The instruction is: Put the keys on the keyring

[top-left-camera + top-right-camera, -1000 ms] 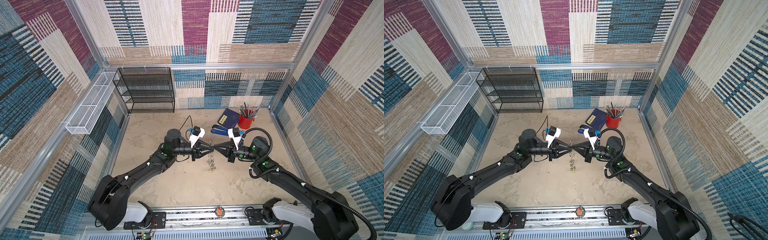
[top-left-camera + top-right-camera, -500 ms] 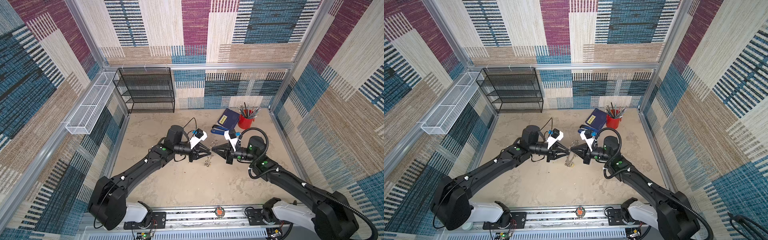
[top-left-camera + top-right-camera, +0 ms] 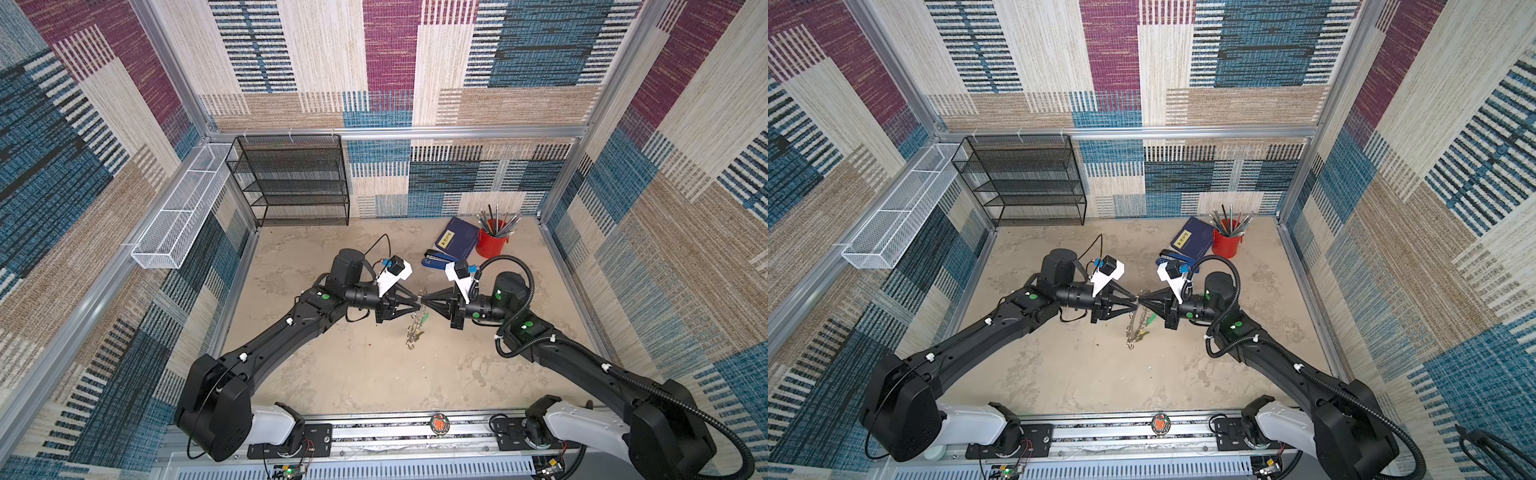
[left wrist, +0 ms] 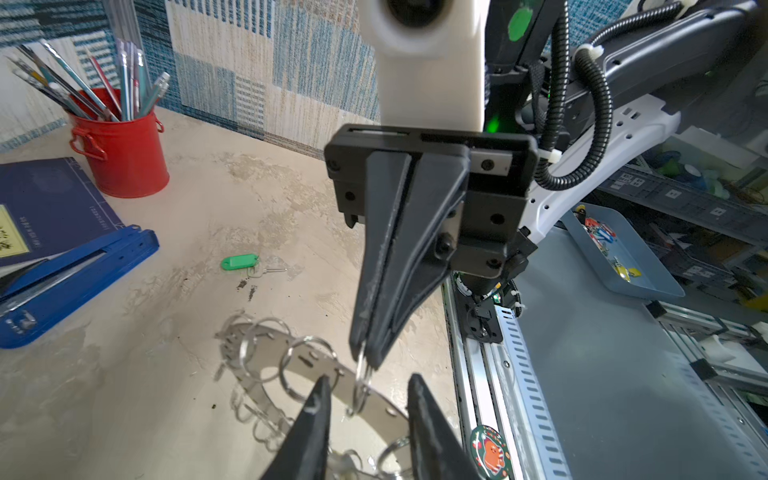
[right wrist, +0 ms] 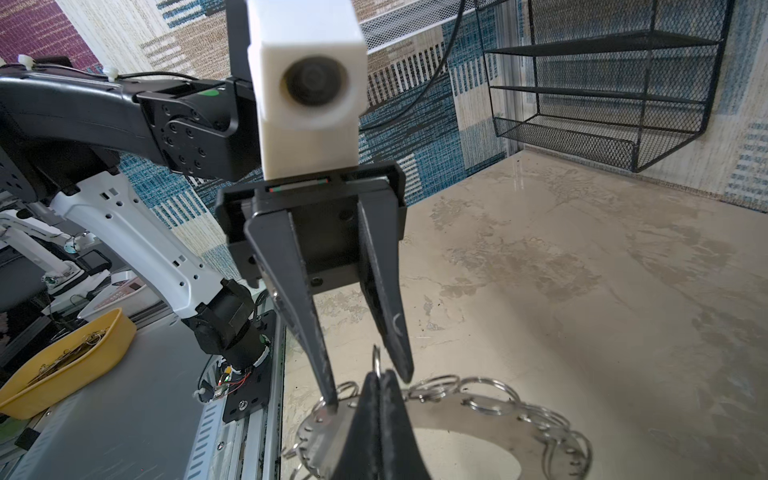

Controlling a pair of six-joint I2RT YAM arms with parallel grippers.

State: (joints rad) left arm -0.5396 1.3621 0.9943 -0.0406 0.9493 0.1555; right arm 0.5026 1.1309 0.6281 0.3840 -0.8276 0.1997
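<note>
Both hands meet tip to tip over the middle of the worktop (image 3: pixel 332 374); bare mottled beige stone-look surface runs from them to the near and left edges, the far right corner is crowded with a red pot (image 3: pixel 490 247) of pencils, dark blue book (image 3: pixel 457 239) and blue stapler (image 3: pixel 436 261), black mesh rack (image 3: pixel 291 183) against the far wall by the far left corner. Right hand (image 4: pixel 365 353) fully closed, pinching one thin wire split ring (image 4: pixel 362 378) of the keyring (image 4: pixel 309 368), a flat grey metal disc rimmed with such rings, held up edge-on in both top views. Left hand (image 4: pixel 368 380) partly open, tapered black fingers either side of that ring, gripping nothing visible; one fingertip (image 5: pixel 326 386) looks to touch the disc. Keys (image 3: pixel 1151 320) with green and yellow tags hang on the keyring, blades too small to make out; a green-tagged key (image 4: pixel 239 262) lies flat near the stapler, not made out in the top views. Keyring's lower part is cut off in both wrist views, can't tell if its low end reaches the worktop
</note>
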